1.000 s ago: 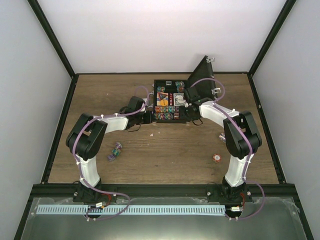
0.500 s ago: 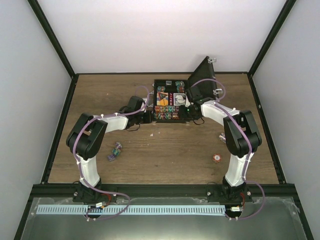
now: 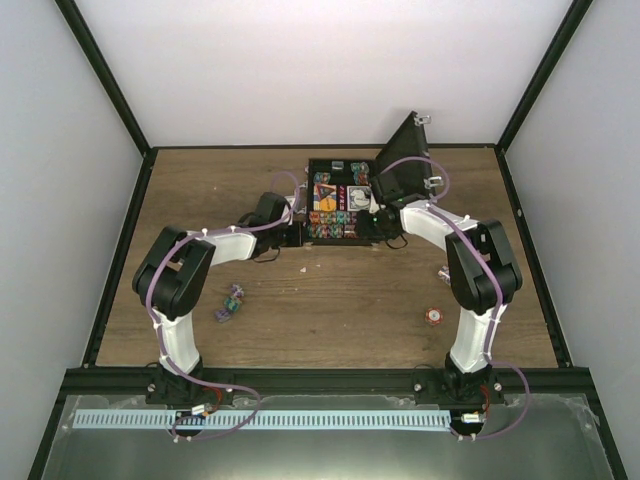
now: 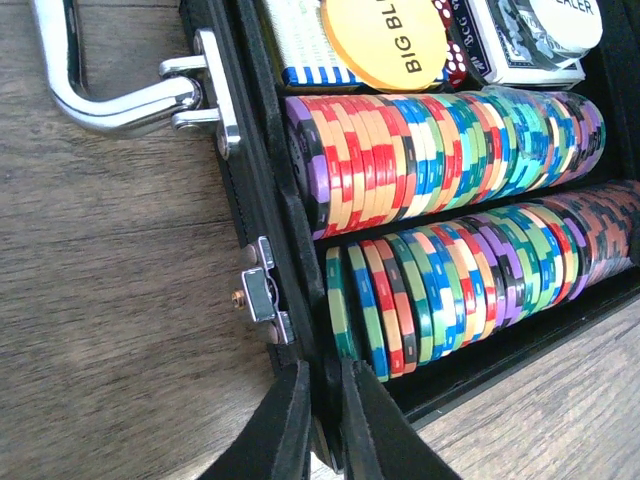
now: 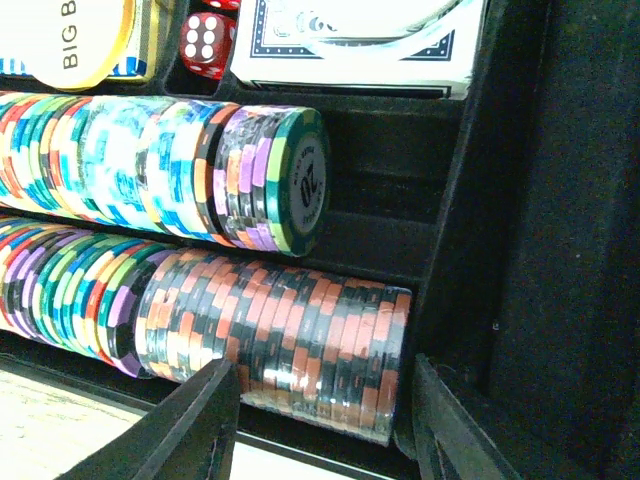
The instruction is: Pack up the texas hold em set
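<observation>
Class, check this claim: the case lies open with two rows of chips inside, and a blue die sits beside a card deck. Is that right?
No. The die is red, not blue; the right wrist view shows it. The case does lie open with two rows of chips inside, the die beside a card deck.

Mirror-bright polished metal forms the handle (image 4: 120, 108) and latch (image 4: 258, 295) of the briefcase (image 4: 268, 205), whose black shell looks matt and faintly grained. Its dark lining (image 5: 400, 150) appears dull and felt-like. The chip stacks (image 4: 440, 140) show smooth, lightly glossy plastic, the red die (image 5: 205, 40) is shiny, and the card deck (image 5: 330, 62) looks like smooth printed card. The bench (image 4: 120, 300) is matt, grained wood
</observation>
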